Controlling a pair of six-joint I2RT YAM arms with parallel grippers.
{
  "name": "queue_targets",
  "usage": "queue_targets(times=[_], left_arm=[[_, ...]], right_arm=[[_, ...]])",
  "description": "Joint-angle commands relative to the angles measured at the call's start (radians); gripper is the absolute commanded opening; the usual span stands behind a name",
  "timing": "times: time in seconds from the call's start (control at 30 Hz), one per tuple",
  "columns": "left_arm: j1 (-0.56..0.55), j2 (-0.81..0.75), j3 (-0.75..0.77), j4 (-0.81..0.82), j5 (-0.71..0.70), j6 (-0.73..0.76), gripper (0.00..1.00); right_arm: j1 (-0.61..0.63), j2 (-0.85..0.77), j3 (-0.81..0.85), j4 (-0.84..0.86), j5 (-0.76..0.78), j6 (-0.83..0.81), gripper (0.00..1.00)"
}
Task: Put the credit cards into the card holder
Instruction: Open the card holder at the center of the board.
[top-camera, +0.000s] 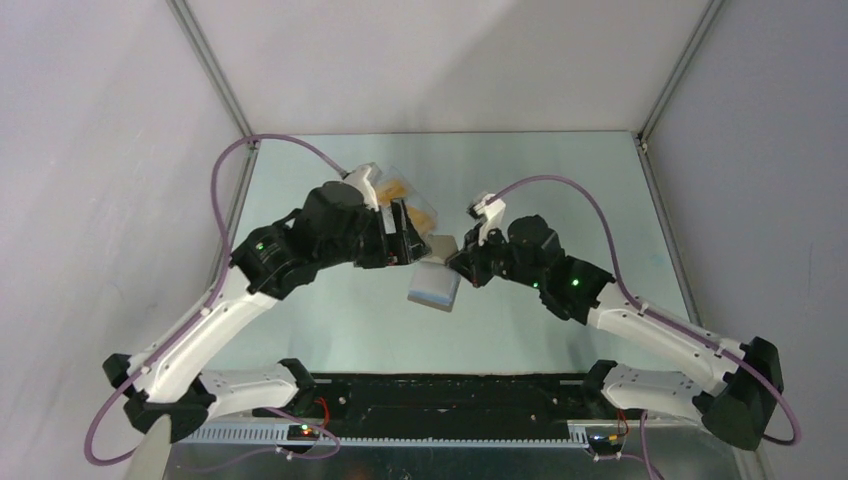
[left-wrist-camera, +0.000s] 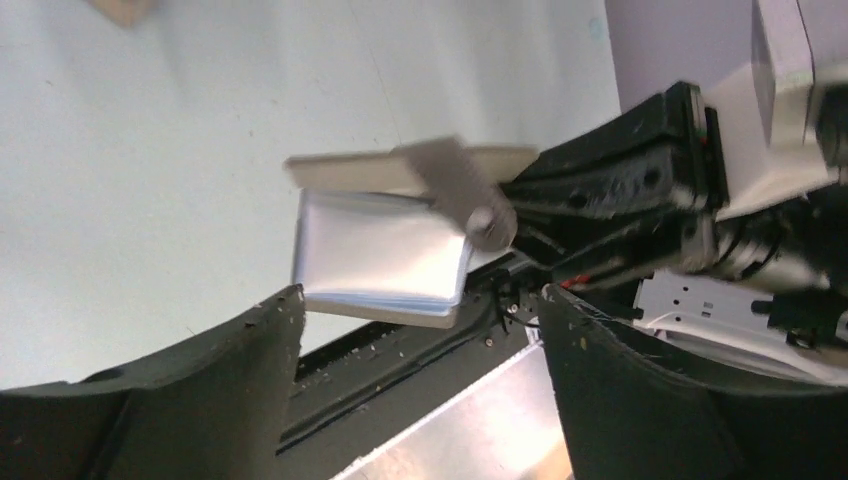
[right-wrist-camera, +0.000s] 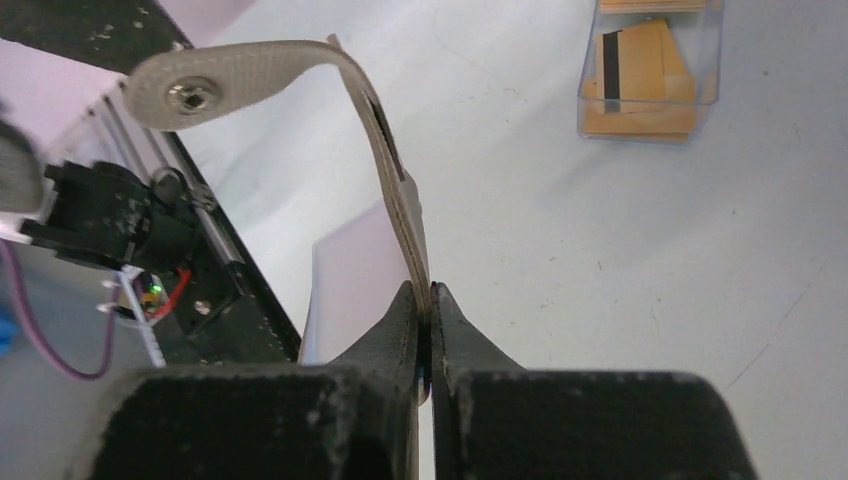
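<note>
Left arm (top-camera: 228, 306) and right arm (top-camera: 652, 326) bend inward; left jaws gape, right jaws pinch the card holder (top-camera: 436, 288).

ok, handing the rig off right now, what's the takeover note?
Left gripper: open, empty, facing the card holder.
Right gripper: fingers shut on one flap of the card holder, which hangs open with its snap strap curling free.
Credit cards: every one in view sits in the clear box on the table, beyond the holder.
Done: holder gripped and opened. No card shows in it.
Left: probably the left arm takes a card from the box and slides it into a pocket, then repeats.
</note>
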Motion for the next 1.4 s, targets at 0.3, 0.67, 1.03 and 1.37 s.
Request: queue_targets(times=[0.3,0.67,1.03,1.37], left_arm=[[0.176,-0.244,-0.275,0.294,0.350,0.036,0.97],[0.204,-0.213,-0.476,0.804,0.664,-0.129,0.93],[0.201,-0.204,-0.560,0.979,0.678,-0.224,0.91],[0.215,-0.279,-0.603,0.991,0.669,-0.216,0.95]], right_arm=[[-0.446,-0.163,-0.038,0.111,-0.664,0.431,0.00],[-0.487,-0.191,-0.042,0.177,-0.819,0.481,0.00],[-0.478,-0.200,-0.042,0.186,-0.806,0.479,0.00],[-0.477,-0.212,-0.042,0.198,-0.825,0.470,0.00]])
